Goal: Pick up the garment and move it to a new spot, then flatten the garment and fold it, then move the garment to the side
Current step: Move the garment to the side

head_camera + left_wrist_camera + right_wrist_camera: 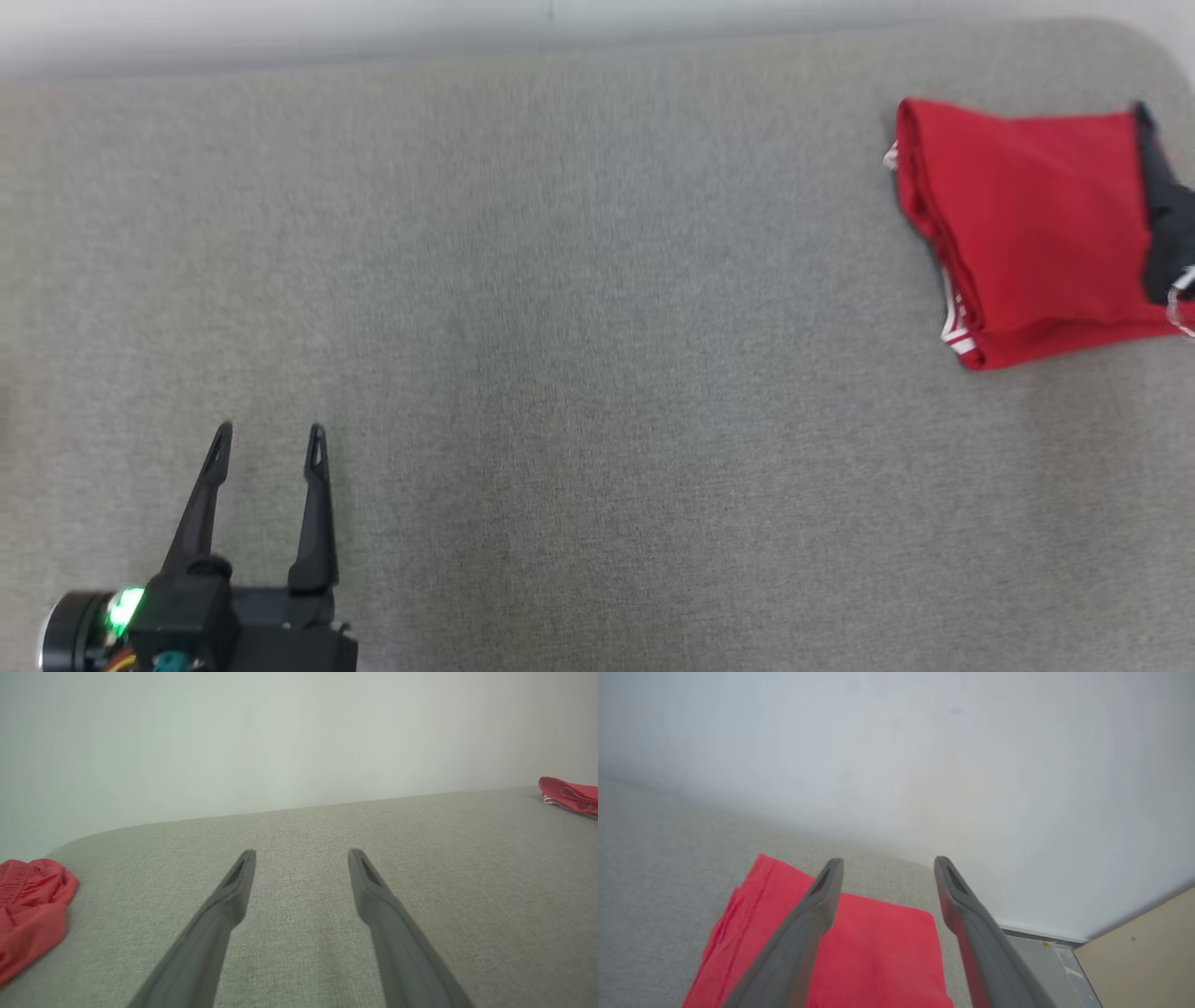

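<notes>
One folded red fabric garment [1027,224], white-striped at its hem, lies on the grey woven tabletop [597,308], far right of the left gripper [269,437], which is spread and empty. Left wrist: crumpled red cloth [30,910] at its left. Right wrist: right gripper [888,861] parted, empty, garment beneath.

Red garment [1036,224] with white stripes

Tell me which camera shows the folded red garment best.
The head view: it looks down on the folded red garment, showing nearly its whole outline and white-striped edge. The right wrist view shows one part, behind the right gripper. The left wrist view catches a thin sliver at its right edge.
</notes>
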`<state>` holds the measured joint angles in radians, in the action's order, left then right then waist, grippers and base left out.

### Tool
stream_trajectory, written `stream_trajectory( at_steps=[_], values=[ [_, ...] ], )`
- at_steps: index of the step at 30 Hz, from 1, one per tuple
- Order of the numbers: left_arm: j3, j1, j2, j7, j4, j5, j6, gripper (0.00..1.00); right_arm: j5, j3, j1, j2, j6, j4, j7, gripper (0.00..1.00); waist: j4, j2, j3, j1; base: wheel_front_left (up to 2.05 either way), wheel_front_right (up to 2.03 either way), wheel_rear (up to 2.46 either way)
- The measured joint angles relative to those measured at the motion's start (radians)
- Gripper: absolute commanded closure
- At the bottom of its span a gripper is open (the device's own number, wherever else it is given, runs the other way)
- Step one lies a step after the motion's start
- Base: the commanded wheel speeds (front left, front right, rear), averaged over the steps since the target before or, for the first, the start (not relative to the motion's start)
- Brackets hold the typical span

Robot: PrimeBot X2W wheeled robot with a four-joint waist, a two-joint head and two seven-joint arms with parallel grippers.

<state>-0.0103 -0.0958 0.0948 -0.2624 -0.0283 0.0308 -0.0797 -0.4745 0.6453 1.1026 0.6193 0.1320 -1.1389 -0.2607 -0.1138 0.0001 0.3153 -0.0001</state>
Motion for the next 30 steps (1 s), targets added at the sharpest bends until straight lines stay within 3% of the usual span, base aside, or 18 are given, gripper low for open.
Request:
stream_trajectory(
  at_steps=[7, 15, 19, 30],
  values=[
    [-0.038, 0.057, -0.007, 0.000, -0.002, 0.011, 0.000, 0.00, 0.059, -0.198, -0.166, -0.052, 0.000, 0.259, -0.003, 0.00, -0.006, -0.0001, -0.081, -0.0001, 0.00, 0.00, 0.00],
    [-0.046, 0.088, -0.021, 0.000, -0.009, 0.013, -0.001, 0.00, 0.217, -0.472, -0.515, -0.214, 0.000, 0.593, -0.004, 0.00, 0.006, -0.0001, -0.145, -0.0001, 0.00, 0.00, 0.00],
    [-0.050, 0.096, -0.025, 0.000, -0.012, 0.013, -0.004, 0.00, 0.292, -0.546, -0.683, -0.325, 0.000, 0.746, -0.003, 0.00, 0.020, -0.0002, -0.165, -0.0002, 0.00, 0.00, 0.00],
    [-0.052, 0.111, -0.031, 0.000, -0.033, 0.008, -0.014, 0.00, 0.325, -0.650, -0.970, -0.479, 0.000, 0.943, -0.004, 0.00, 0.035, -0.0002, -0.203, 0.0000, 0.00, 0.00, 0.00]
  ],
)
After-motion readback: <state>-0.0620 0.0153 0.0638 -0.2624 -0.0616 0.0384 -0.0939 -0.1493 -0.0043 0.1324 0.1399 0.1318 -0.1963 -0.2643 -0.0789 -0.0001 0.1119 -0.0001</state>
